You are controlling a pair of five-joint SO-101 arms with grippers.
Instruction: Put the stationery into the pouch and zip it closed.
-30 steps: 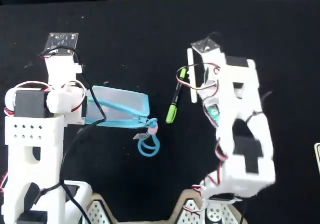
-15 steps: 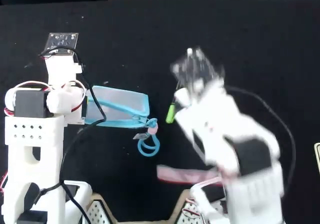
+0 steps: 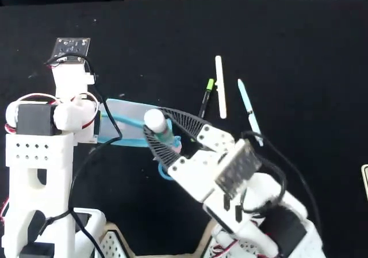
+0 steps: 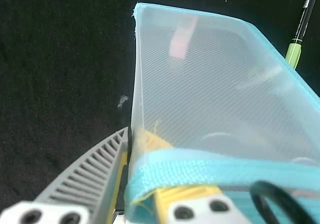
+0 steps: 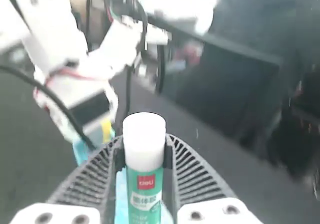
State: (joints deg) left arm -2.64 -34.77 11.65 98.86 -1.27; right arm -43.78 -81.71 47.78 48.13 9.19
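Note:
A light-blue mesh pouch (image 3: pixel 135 119) (image 4: pixel 215 99) lies on the black table, and my left gripper (image 3: pixel 98 127) (image 4: pixel 135 184) is shut on its left end. My right gripper (image 3: pixel 160 133) (image 5: pixel 144 184) is shut on a glue stick (image 3: pixel 156 120) (image 5: pixel 144 154) with a white cap and green label, held upright over the pouch's zipper end. A black pen with a green cap (image 3: pixel 206 96) (image 4: pixel 300 29), a white stick (image 3: pixel 219 87) and a light-blue pen (image 3: pixel 248 110) lie on the table to the right of the pouch.
A blue zipper ring (image 3: pixel 163 170) peeks out under the right arm. A pale object (image 3: pixel 365 174) sits at the table's right edge. The two arm bases stand along the front edge. The far strip of the black table (image 3: pixel 299 39) is bare.
My right arm has swung from over the pens leftward and forward to the pouch's zipper end, carrying the glue stick. The pens it covered now show. The left arm and pouch stayed put.

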